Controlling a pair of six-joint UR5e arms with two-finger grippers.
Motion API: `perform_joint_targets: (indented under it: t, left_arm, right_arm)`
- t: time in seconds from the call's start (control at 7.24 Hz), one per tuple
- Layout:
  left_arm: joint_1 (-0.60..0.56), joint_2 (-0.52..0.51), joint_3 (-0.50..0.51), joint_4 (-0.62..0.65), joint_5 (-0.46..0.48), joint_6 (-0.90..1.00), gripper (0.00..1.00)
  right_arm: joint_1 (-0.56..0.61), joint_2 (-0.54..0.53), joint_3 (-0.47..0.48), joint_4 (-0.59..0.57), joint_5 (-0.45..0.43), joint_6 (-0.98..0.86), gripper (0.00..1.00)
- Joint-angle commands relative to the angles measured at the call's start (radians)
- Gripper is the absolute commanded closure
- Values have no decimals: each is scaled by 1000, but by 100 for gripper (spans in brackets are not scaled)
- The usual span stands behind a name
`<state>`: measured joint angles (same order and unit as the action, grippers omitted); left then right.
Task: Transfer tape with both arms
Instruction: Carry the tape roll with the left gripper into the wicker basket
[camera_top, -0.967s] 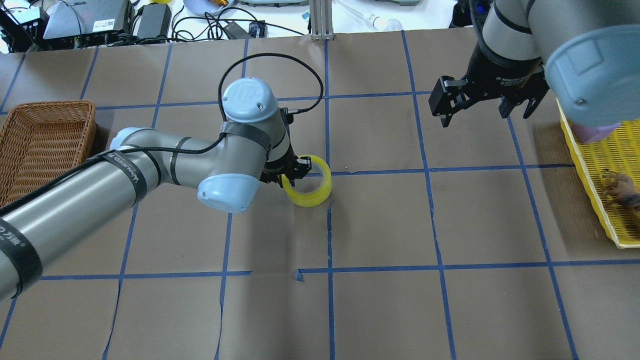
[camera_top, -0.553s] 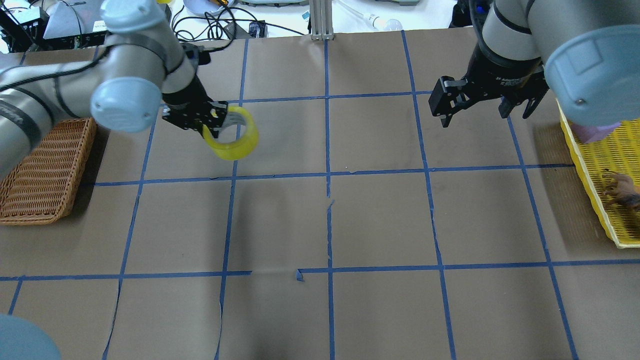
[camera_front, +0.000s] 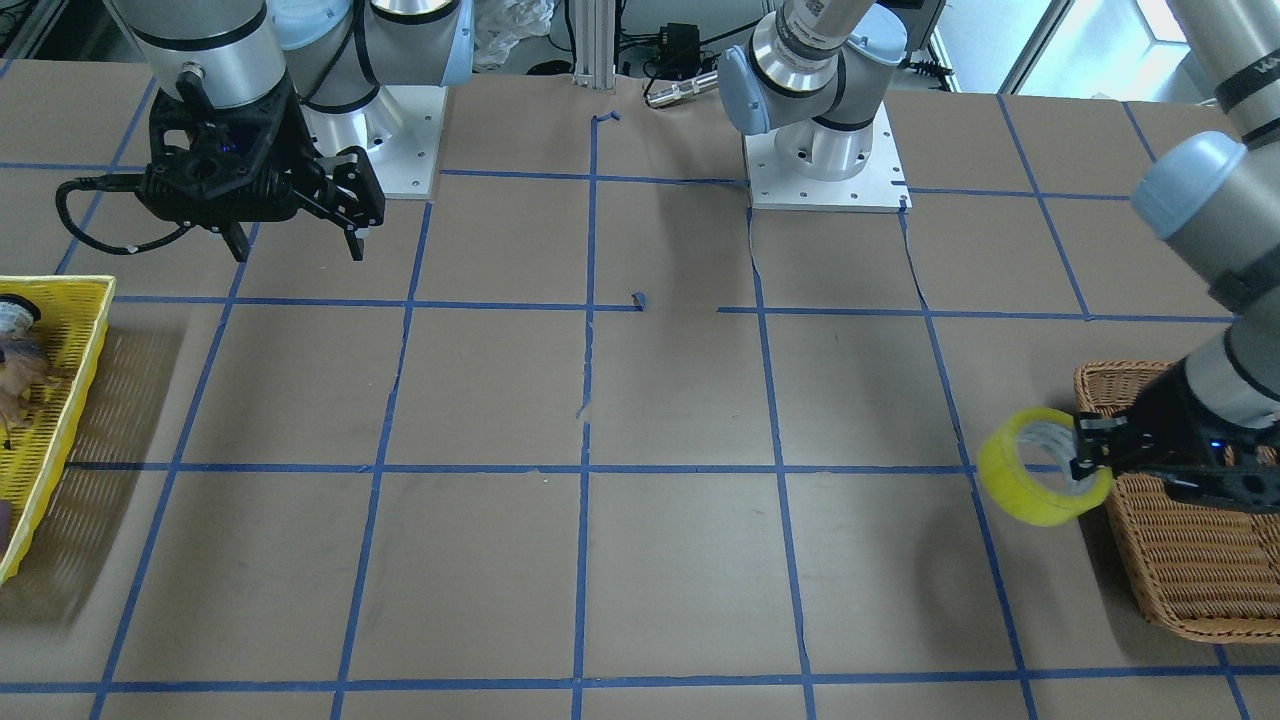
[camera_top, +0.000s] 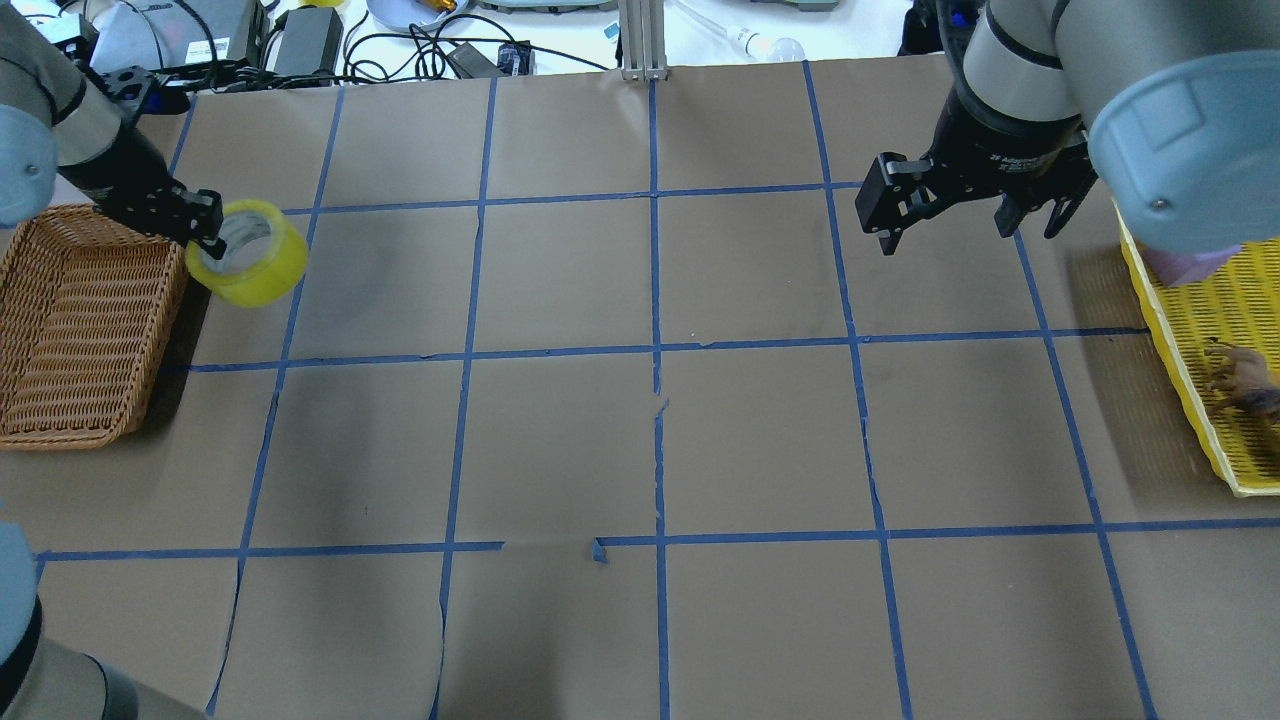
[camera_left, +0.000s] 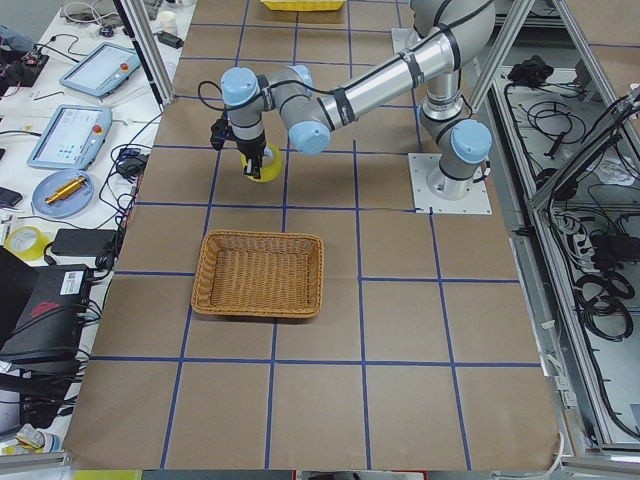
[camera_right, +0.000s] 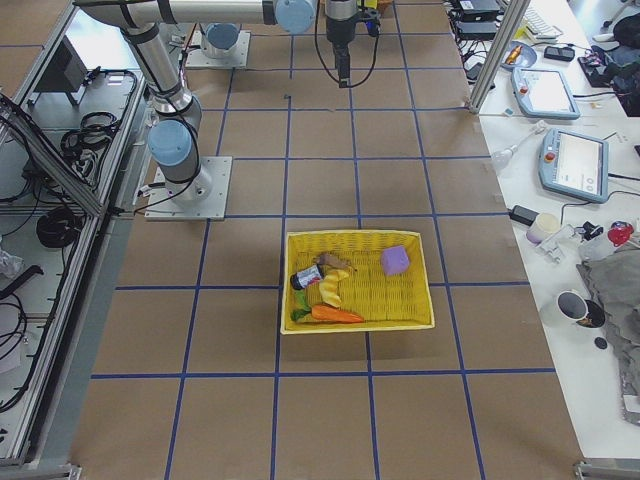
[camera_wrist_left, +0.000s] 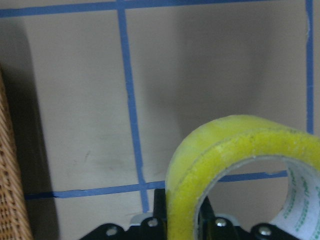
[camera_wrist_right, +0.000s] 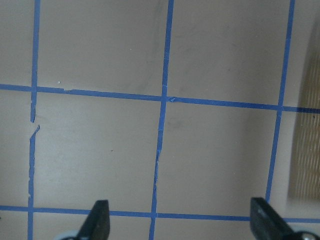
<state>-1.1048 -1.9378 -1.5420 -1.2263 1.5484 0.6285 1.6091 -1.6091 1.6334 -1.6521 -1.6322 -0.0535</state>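
Your left gripper (camera_top: 207, 234) pinches the tape (camera_top: 250, 262) through one wall of the ring, one finger inside the core and one outside. It holds the roll clear of the table, near the wicker basket (camera_top: 60, 436). The roll should be light and stiff, with a slick yellow face, so grip it across the rigid wall. The far side of the ring is free for the right gripper (camera_top: 968, 224), which hangs wide and empty, well apart. The green print on the white core is too small to read. The lettering on the right wrist is also too small to read.

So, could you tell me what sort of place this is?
Likely a robotics lab: two arms bolted to a taped-grid table, with teach pendants and loose cables alongside.
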Motion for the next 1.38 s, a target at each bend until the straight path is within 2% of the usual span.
perform_joint_targets:
  t: [0.0,0.41,0.83,0.97,1.24]
  left_arm:
    - [136,-82,77,65,1,220,95]
    - [238,-214,203,79,-5,399,95]
    - [278,-292,207,181,-7,444,94]
    - [278,-300,198,182,-8,429,69]
    - [278,-306,191,180,-16,387,25]
  right_arm:
    - [0,0,0,0,-3,1,0]
    - [0,0,2,2,-6,7,0]
    - [0,-2,2,2,0,7,0]
    - [0,0,2,2,-6,7,0]
    - [0,-2,2,2,-8,7,0]
